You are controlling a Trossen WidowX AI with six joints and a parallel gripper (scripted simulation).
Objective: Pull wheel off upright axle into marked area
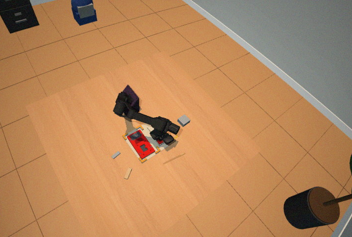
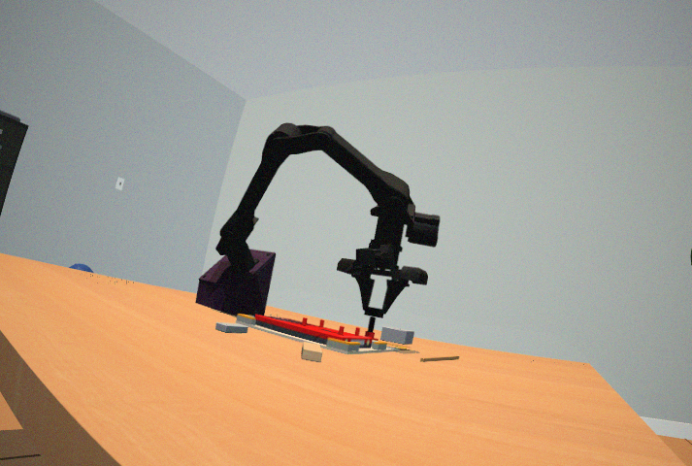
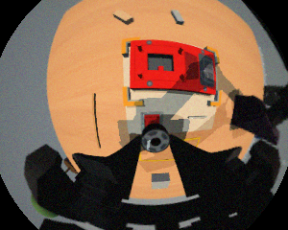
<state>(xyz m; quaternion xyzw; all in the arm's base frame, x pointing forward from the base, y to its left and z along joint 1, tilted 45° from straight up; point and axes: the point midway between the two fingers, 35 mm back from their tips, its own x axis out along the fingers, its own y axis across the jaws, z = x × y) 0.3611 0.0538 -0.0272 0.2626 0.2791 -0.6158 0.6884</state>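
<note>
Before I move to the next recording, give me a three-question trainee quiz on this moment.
1. True or false: the black parallel-jaw gripper is open and holds nothing.
2. The small dark round wheel is: A) lying on the wooden table; B) clamped between the fingers above the flat red board; C) on the grey block.
3. Which thin object lies on the table beyond the orange corner marks?

Key: 1 false; 2 B; 3 the thin wooden stick.
</note>
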